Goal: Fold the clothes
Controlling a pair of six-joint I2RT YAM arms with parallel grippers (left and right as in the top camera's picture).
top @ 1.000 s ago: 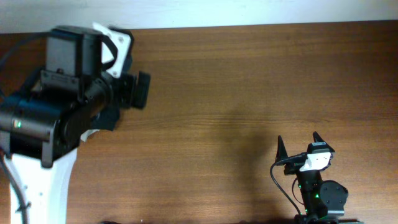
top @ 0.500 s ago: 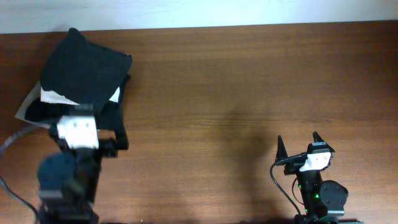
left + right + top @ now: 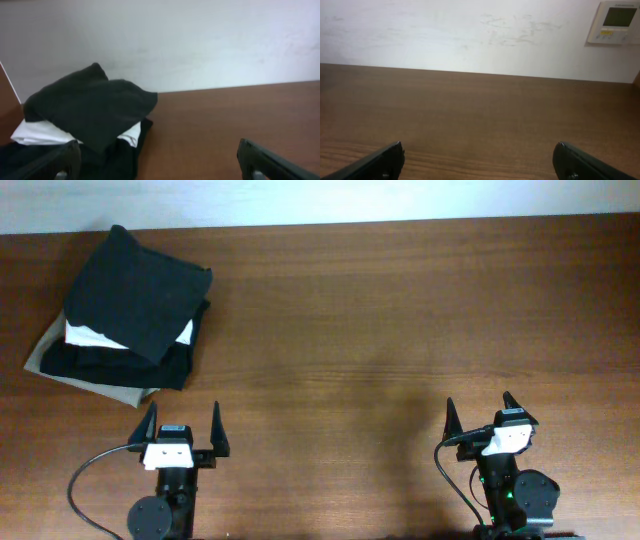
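Observation:
The black T-shirt (image 3: 135, 288) lies folded on top of a stack at the table's far left corner; no lettering shows. It also shows in the left wrist view (image 3: 92, 105), ahead and to the left of the fingers. My left gripper (image 3: 181, 425) is open and empty near the front edge, well short of the stack. In its own view the left gripper (image 3: 160, 160) frames bare table and the stack's edge. My right gripper (image 3: 480, 412) is open and empty at the front right; its own view (image 3: 479, 157) shows bare wood, the white wall and a thermostat.
Under the black shirt lie a folded white garment (image 3: 88, 334), another dark garment (image 3: 110, 363) and a beige cloth (image 3: 45, 352). The brown wooden table (image 3: 380, 320) ends at a white wall. A wall thermostat (image 3: 615, 21) shows in the right wrist view.
My left arm has drawn back from over the stack at the far left to the front edge. The stack is now uncovered. The right arm has not moved.

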